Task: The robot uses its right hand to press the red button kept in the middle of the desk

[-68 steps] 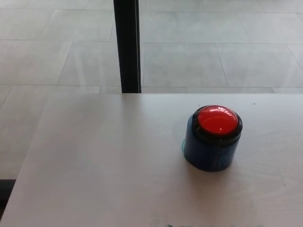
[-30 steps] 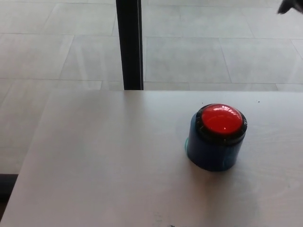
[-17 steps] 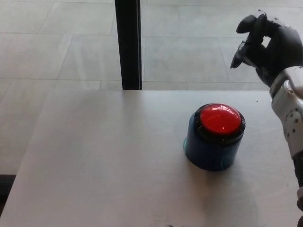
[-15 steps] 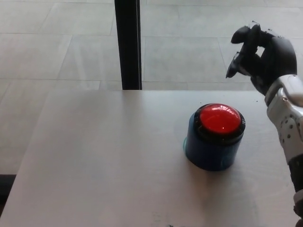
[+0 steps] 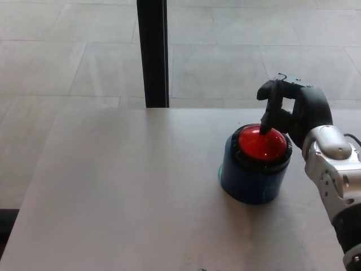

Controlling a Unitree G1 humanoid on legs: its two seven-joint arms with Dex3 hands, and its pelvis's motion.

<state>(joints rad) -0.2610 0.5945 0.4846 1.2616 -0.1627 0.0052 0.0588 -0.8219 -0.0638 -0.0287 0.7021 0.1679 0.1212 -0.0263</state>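
The red dome button (image 5: 260,145) sits in a black ring on a round blue base (image 5: 248,180), right of centre on the pale desk (image 5: 124,186). My right hand (image 5: 296,113) reaches in from the right, just behind and above the button. Its black fingers (image 5: 272,107) are bent downward and curled closed, holding nothing. One fingertip rests on the far top of the red dome. The white and grey forearm (image 5: 335,175) runs down the right edge of the picture. My left hand does not show.
A black upright post (image 5: 152,53) stands just beyond the desk's far edge, left of the button. Grey floor tiles (image 5: 67,62) lie behind and to the left. The desk's left edge slants down to a dark object (image 5: 5,226) at the lower left.
My right hand came in from the upper right, then dropped down and leftward until a fingertip met the top of the button. The button has stayed in place.
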